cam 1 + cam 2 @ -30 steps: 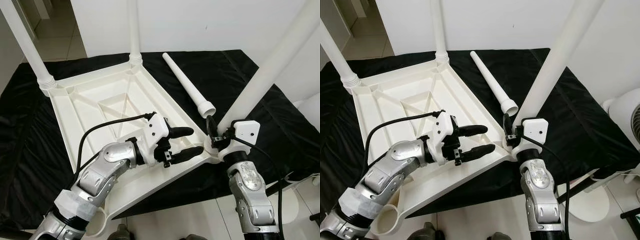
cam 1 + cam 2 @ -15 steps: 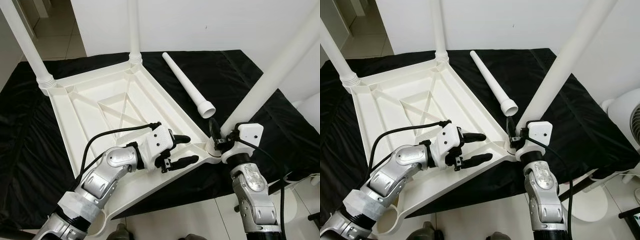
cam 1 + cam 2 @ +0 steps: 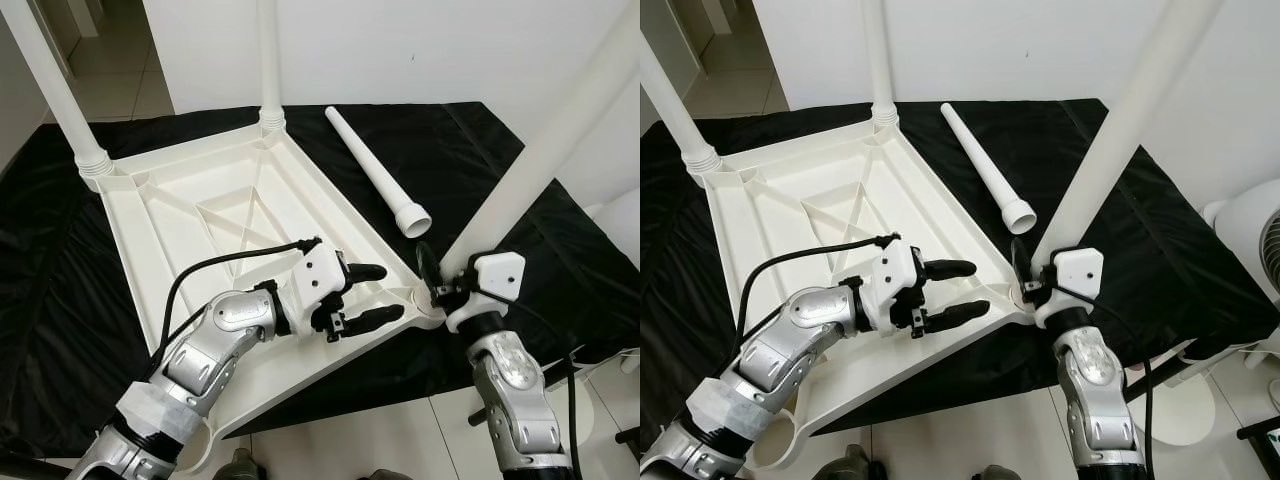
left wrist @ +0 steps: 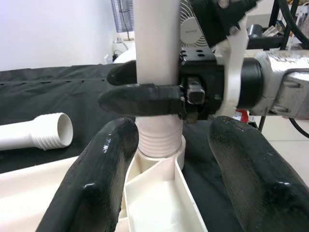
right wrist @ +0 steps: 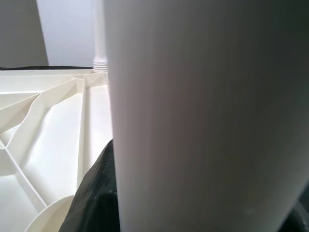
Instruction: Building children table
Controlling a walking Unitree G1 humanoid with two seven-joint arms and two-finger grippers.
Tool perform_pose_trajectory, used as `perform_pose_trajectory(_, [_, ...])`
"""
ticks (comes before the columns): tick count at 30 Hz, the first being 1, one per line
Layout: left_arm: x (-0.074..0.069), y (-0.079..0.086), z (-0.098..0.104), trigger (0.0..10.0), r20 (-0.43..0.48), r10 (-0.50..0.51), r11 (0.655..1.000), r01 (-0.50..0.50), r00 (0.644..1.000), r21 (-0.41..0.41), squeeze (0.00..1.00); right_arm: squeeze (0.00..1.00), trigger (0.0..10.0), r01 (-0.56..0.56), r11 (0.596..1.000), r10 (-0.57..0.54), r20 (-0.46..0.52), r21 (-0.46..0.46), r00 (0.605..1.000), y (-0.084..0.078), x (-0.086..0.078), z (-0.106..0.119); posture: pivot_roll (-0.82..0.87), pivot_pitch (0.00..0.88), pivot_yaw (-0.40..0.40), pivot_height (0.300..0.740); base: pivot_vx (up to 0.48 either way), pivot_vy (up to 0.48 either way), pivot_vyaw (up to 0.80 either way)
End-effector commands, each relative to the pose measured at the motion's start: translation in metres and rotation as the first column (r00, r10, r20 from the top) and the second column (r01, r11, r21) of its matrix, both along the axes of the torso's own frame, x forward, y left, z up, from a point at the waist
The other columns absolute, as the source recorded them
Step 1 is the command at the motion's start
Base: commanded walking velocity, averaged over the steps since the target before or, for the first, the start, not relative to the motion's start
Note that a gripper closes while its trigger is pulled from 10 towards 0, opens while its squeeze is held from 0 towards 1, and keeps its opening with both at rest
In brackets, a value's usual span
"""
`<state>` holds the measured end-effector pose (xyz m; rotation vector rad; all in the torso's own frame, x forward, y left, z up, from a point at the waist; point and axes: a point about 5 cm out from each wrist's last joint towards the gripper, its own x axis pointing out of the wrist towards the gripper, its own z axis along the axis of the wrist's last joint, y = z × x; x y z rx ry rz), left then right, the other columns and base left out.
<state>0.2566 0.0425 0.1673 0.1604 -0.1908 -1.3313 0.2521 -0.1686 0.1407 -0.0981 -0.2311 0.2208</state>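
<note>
A white plastic tabletop (image 3: 200, 215) lies upside down on a black cloth, with two legs standing in its far corners. My right gripper (image 3: 432, 283) is shut on a third white leg (image 3: 545, 160), whose threaded end sits at the near right corner socket (image 4: 159, 147). My left gripper (image 3: 368, 293) is open, its fingers (image 4: 104, 176) hovering above the tabletop just beside that corner. A fourth leg (image 3: 375, 170) lies loose on the cloth to the right of the tabletop.
The black cloth (image 3: 480, 150) covers a low platform that ends just ahead of me. An empty corner socket (image 3: 775, 440) is at the near left. A white fan (image 3: 1250, 230) stands at the right. A white wall stands behind.
My left gripper has stayed open above the tabletop. My right gripper has lowered slightly with the leg at the corner socket.
</note>
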Motion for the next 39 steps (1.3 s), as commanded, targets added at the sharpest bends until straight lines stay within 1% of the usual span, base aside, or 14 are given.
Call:
perform_pose_trajectory(1, [-0.003,0.000,0.003,10.0,0.014,-0.089,0.996,0.089,0.996,0.018,0.00,0.00,10.0,-0.039,0.998,0.035,-0.095,-0.046,0.995,0.001,-0.004,-0.021,0.02,0.000,-0.004,0.740,0.000,0.000,0.00])
perform_pose_trajectory(9, [-0.003,0.001,0.004,10.0,0.012,-0.095,0.995,0.095,0.995,0.021,0.00,0.00,10.0,-0.042,0.998,0.037,-0.092,-0.051,0.995,-0.001,0.000,-0.021,0.02,0.000,0.004,0.740,0.000,0.000,0.00])
perform_pose_trajectory(14, [-0.008,0.001,-0.003,10.0,-0.009,-0.119,0.991,0.120,0.993,0.053,0.00,0.00,10.0,-0.074,0.993,0.068,-0.071,-0.092,0.995,0.001,0.001,-0.021,0.03,0.000,0.003,0.740,0.000,0.000,0.00])
perform_pose_trajectory(15, [-0.009,0.002,-0.005,10.0,-0.009,-0.123,0.990,0.123,0.992,0.067,0.00,0.00,10.0,-0.091,0.989,0.083,-0.072,-0.114,0.994,0.002,0.000,-0.024,0.03,0.000,0.004,0.740,0.000,0.000,0.00])
perform_pose_trajectory(17, [-0.010,0.002,-0.007,10.0,-0.009,-0.123,0.989,0.123,0.992,0.077,0.00,0.00,10.0,-0.103,0.987,0.094,-0.075,-0.127,0.993,0.002,-0.001,-0.026,0.03,0.000,0.003,0.740,0.000,0.000,0.00])
perform_pose_trajectory(22, [-0.010,0.001,-0.007,10.0,-0.007,-0.120,0.990,0.120,0.993,0.079,0.00,0.00,10.0,-0.104,0.986,0.095,-0.080,-0.127,0.992,0.001,-0.001,-0.030,0.03,0.002,0.004,0.740,0.000,0.000,0.00])
perform_pose_trajectory(24, [-0.010,-0.001,-0.007,10.0,-0.007,-0.119,0.990,0.119,0.993,0.081,0.00,0.00,10.0,-0.086,0.994,0.078,-0.109,-0.074,0.991,-0.002,0.002,-0.035,0.03,0.003,0.005,0.740,0.000,0.000,0.00])
perform_pose_trajectory(25, [-0.010,-0.001,-0.007,10.0,-0.007,-0.119,0.990,0.119,0.993,0.081,0.00,0.00,10.0,-0.086,0.994,0.078,-0.109,-0.074,0.991,-0.002,0.002,-0.035,0.03,0.003,0.005,0.740,0.000,0.000,0.00])
perform_pose_trajectory(27, [-0.010,-0.001,-0.006,10.0,-0.006,-0.117,0.990,0.117,0.993,0.079,0.00,0.00,10.0,-0.069,0.997,0.066,-0.142,-0.019,0.988,-0.003,0.004,-0.038,0.03,0.004,0.005,0.740,0.000,0.000,0.00])
perform_pose_trajectory(30, [-0.010,-0.002,-0.005,10.0,-0.006,-0.116,0.990,0.116,0.993,0.077,0.00,0.00,10.0,-0.061,0.998,0.061,-0.160,0.006,0.985,-0.003,0.006,-0.040,0.03,0.004,0.005,0.740,0.000,0.000,0.00])
perform_pose_trajectory(32, [-0.010,-0.003,-0.006,10.0,-0.008,-0.103,0.992,0.103,0.995,0.078,0.00,0.00,10.0,-0.019,1.000,0.015,-0.210,-0.020,0.978,-0.006,0.009,-0.046,0.03,0.008,0.003,0.740,0.000,0.000,0.00])
perform_pose_trajectory(33, [-0.010,-0.003,-0.006,10.0,-0.008,-0.103,0.992,0.103,0.995,0.078,0.00,0.00,10.0,-0.019,1.000,0.015,-0.210,-0.020,0.978,-0.006,0.009,-0.046,0.03,0.008,0.003,0.740,0.000,0.000,0.00])
perform_pose_trajectory(36, [-0.011,-0.004,-0.007,10.0,-0.004,-0.097,0.992,0.097,0.995,0.077,0.00,0.00,10.0,0.006,1.000,-0.011,-0.260,-0.019,0.966,-0.006,0.012,-0.050,0.02,0.008,0.002,0.740,0.000,0.000,0.00])
perform_pose_trajectory(39, [-0.012,-0.005,-0.006,10.0,-0.004,-0.096,0.993,0.096,0.995,0.075,0.00,0.00,10.0,0.005,1.000,-0.007,-0.265,-0.010,0.964,-0.006,0.014,-0.049,0.03,0.008,0.000,0.740,0.000,0.000,0.00])
